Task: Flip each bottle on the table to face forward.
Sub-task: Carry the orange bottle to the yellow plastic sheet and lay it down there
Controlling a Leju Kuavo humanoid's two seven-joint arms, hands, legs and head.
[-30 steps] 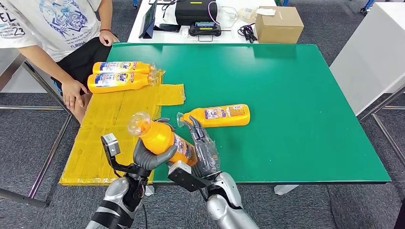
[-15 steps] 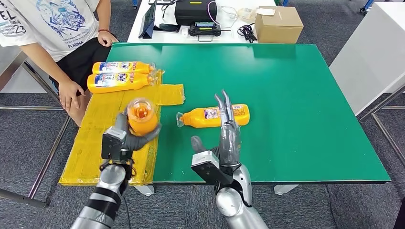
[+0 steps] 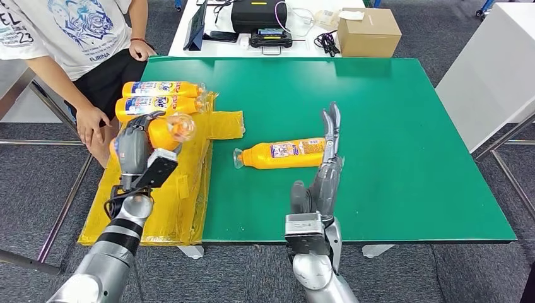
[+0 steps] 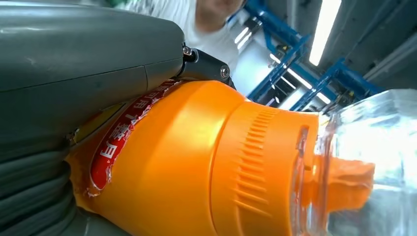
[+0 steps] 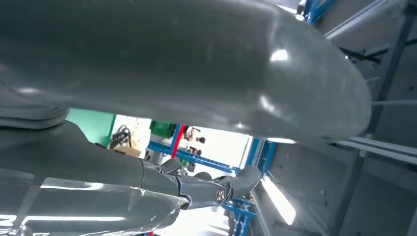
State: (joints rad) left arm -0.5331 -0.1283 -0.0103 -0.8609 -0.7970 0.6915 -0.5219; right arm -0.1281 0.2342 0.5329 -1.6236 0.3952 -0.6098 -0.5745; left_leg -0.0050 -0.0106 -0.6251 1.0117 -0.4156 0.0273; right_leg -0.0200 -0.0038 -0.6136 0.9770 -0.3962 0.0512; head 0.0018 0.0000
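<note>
Left hand (image 3: 134, 148) grips an orange bottle (image 3: 165, 131) over the yellow mat (image 3: 142, 208).
Right hand (image 3: 323, 177) is empty, fingers straight and spread — raised beside a second bottle (image 3: 284, 153) lying on the green table (image 3: 391, 126), mid-left.

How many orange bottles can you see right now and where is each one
4. Two orange bottles lie side by side at the yellow mat's far end, one lies on the green table, and one is gripped in the left hand. None appears hidden.

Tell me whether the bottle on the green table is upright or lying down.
Lying down: the bottle rests on its side on the green table, cap pointing toward the yellow mat.
</note>
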